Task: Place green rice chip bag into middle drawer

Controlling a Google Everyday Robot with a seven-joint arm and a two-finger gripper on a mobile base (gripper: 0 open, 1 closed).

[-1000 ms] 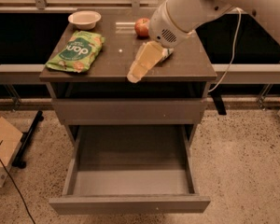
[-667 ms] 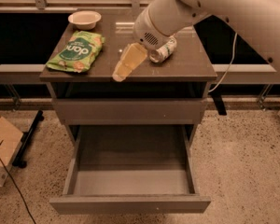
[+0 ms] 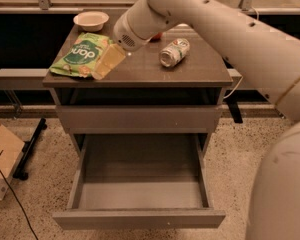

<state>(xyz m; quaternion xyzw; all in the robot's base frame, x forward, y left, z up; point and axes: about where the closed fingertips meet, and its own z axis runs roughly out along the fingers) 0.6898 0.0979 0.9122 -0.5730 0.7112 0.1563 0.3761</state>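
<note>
Hand [image 3: 101, 70] beside green rice chip bag [image 3: 79, 55]

Dim warm light; claw [image 3: 99, 73] over tabletop [image 3: 190, 74]

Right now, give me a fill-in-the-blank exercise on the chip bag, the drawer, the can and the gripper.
1. The bag lies on the cabinet's ____.
2. The middle drawer is pulled ____.
3. The can lies on its ____.
4. The gripper is beside the bag, on its ____ side in the picture.

Missing words: top; open; side; right.
</note>
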